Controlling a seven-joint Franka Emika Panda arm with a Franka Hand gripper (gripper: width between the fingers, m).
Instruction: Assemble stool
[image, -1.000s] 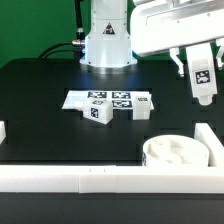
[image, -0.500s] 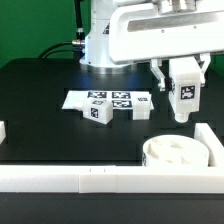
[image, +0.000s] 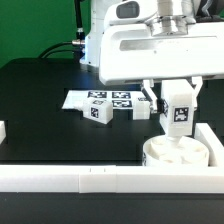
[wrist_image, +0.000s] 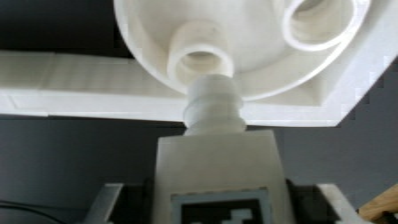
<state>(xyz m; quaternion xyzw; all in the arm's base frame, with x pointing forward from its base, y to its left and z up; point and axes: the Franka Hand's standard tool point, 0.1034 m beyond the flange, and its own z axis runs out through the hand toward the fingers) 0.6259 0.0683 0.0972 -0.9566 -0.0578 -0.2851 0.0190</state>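
The black table (image: 40, 100) carries a white rail (image: 60, 178) whose corner cradles the seat (image: 178, 155) at the exterior view's right. Behind lies the marker board (image: 110, 97) with 2 loose legs (image: 98, 113). The gripper (image: 176, 100) clamps 1 upright leg (image: 178, 116), its peg (wrist_image: 212, 95) directly over a socket (wrist_image: 199, 55).

a black table (image: 40, 115) carries the marker board (image: 76, 101) — flat, near its middle. a long white border rail (image: 60, 178) runs along the near edge; a green backdrop (image: 30, 25) stands behind, with a black cable (image: 60, 46).
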